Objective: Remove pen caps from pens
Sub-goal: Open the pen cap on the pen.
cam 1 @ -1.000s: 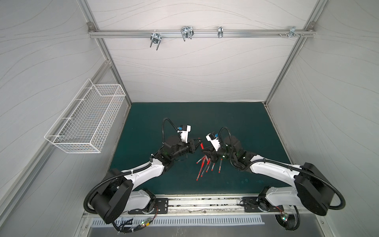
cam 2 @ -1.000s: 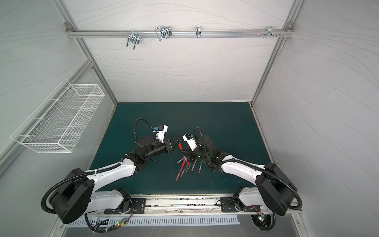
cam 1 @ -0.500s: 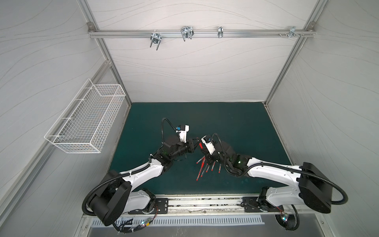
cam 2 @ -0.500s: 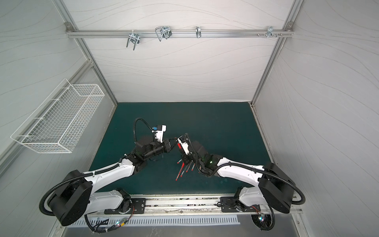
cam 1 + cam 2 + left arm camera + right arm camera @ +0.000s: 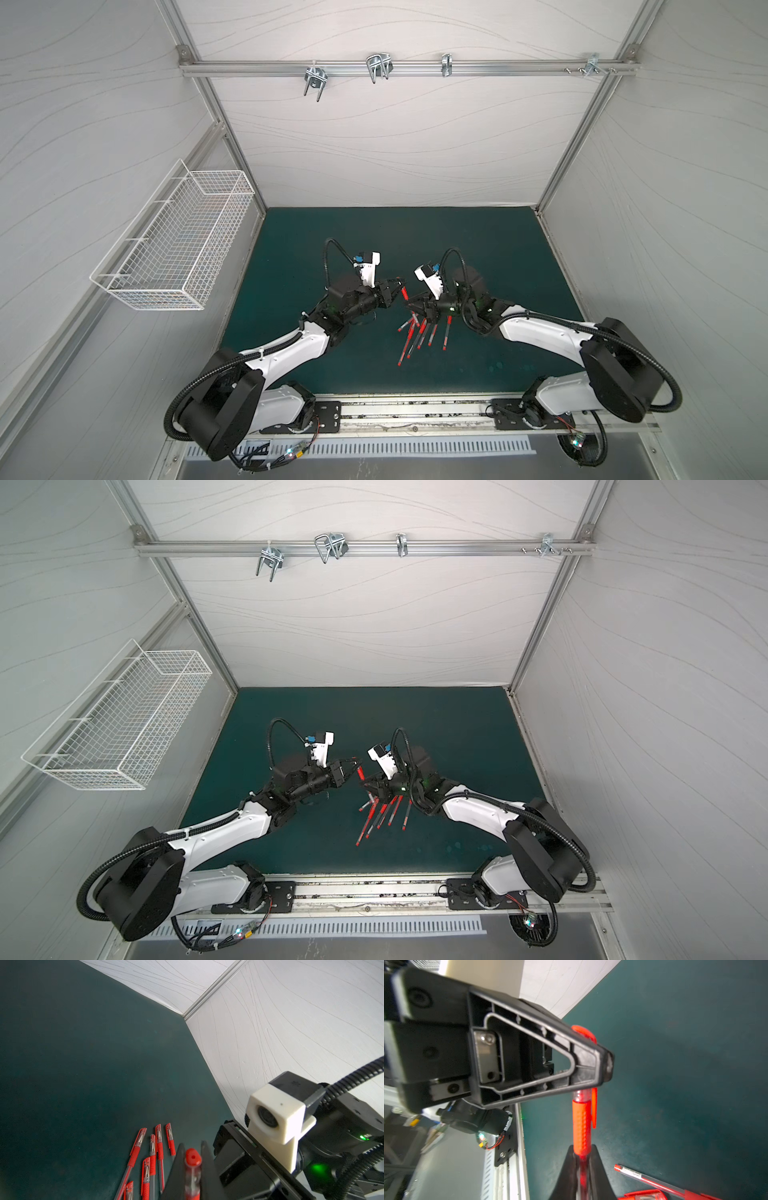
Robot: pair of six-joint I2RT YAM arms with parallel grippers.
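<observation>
A dark green surface [image 5: 498, 257] fills the floor of the white-walled cell. A white wire basket [image 5: 178, 249] hangs on the wall on the left arm's side. Both arms reach over the middle of the surface until their tips nearly meet. The left hand [image 5: 398, 287] is clenched on the cap [image 5: 586, 1033] of one pen [image 5: 581, 1126], which is lifted clear of the surface. The right hand [image 5: 412, 306] grasps the same pen's clear barrel, just behind the red ribbed grip. The cap sits on the pen, its clip lying along the grip. Below the right hand and toward the arms' bases, the other pens [image 5: 159, 1148] lie in a loose fan on the surface, some crossing. The left wrist view shows their caps [image 5: 141, 1136] on.
</observation>
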